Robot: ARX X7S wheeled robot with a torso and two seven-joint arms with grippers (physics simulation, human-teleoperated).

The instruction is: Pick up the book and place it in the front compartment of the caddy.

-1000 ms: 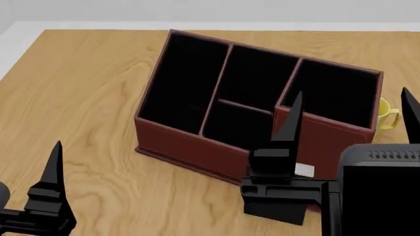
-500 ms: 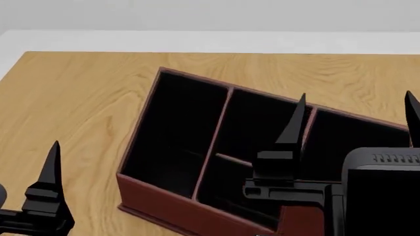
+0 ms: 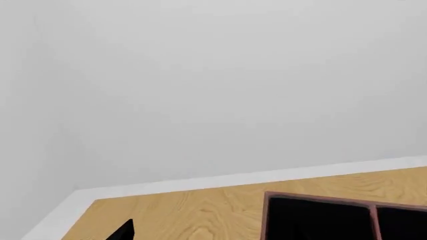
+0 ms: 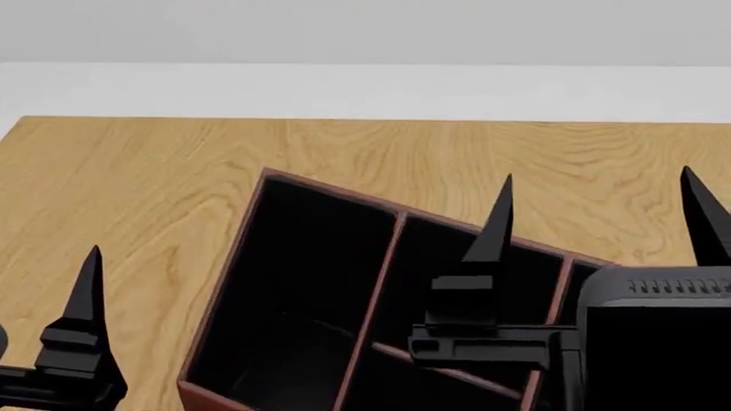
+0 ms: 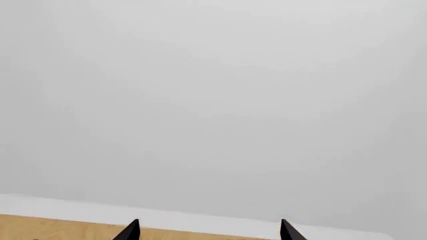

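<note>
Left wrist view: a corner of the dark red-brown leather-look caddy (image 3: 333, 220) with black lining sits on the light wooden table (image 3: 193, 212); 1 black fingertip shows, so I cannot tell the left gripper's state.

Head view: the right gripper (image 4: 600, 218), fingers wide apart, hovers over the caddy (image 4: 308, 282). Left gripper (image 4: 80, 342) at the lower left edge, spread unclear.

Right wrist view: 2 separated fingertips (image 5: 130, 231) against the grey wall (image 5: 213, 100). The book is nowhere visible.

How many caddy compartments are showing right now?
4 on the caddy: a long left one, middle rear, middle front, and a right sliver mostly behind the right hand. More may be hidden.
</note>
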